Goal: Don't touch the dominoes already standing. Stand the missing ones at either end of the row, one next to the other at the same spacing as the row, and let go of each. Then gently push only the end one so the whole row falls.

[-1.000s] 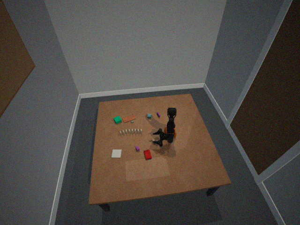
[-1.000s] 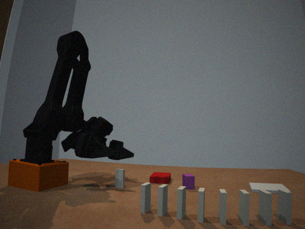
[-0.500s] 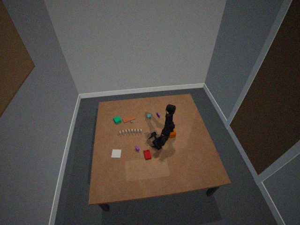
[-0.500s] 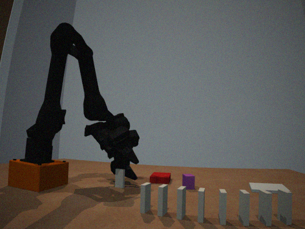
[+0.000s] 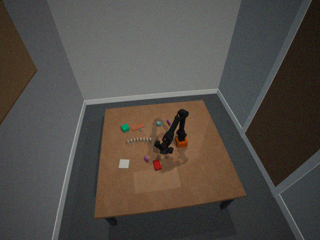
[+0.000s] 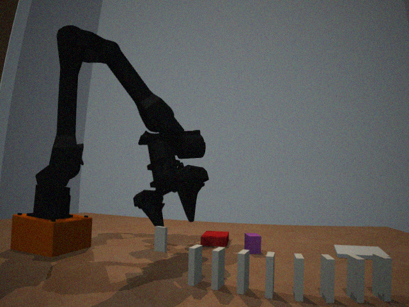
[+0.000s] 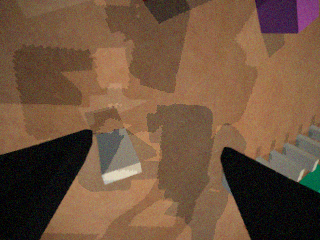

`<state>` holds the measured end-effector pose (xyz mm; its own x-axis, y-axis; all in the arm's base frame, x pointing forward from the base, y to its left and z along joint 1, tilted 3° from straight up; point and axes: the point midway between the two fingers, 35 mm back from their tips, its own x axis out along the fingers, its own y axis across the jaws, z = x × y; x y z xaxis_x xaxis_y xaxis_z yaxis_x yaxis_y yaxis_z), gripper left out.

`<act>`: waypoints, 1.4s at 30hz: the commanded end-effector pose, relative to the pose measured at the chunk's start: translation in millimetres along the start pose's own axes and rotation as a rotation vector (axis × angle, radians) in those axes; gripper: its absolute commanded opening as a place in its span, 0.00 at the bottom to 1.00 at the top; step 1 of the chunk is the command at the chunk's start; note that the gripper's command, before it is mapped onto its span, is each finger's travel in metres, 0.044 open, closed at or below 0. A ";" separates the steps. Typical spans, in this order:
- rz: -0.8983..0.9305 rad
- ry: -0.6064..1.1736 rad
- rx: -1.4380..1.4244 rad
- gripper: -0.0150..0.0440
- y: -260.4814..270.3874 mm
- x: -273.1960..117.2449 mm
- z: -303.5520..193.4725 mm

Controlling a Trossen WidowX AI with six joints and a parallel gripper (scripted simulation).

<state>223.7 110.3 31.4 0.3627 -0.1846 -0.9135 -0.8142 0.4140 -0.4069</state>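
Note:
A row of several pale dominoes (image 5: 139, 140) (image 6: 242, 272) (image 7: 294, 159) stands upright with roughly even spacing. A separate pale domino (image 6: 160, 239) (image 7: 120, 156) stands upright on the arm-base side of the row, apart from it. My gripper (image 6: 176, 222) (image 7: 159, 144) is wide open and empty, pointing down. It is above the height of the separate domino. In the wrist view that domino shows below and between the fingers, close to the left one. The right finger is on the row's side and hides part of the view there.
A purple block (image 5: 146, 158) (image 6: 252, 244) (image 7: 277, 17), red box (image 5: 157, 165) (image 6: 215, 238) and white flat slab (image 5: 124, 164) (image 6: 360, 251) lie on one side of the row. A green block (image 5: 125, 127), orange plank (image 5: 137, 126), cyan block (image 5: 158, 123) and second purple piece (image 5: 168, 122) lie on the other.

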 end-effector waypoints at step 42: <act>0.357 -0.075 -0.256 1.00 17.8 17.8 -20.8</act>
<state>210.1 97.0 17.7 0.0825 0.0031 -0.9966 -0.9747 0.2087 -0.0801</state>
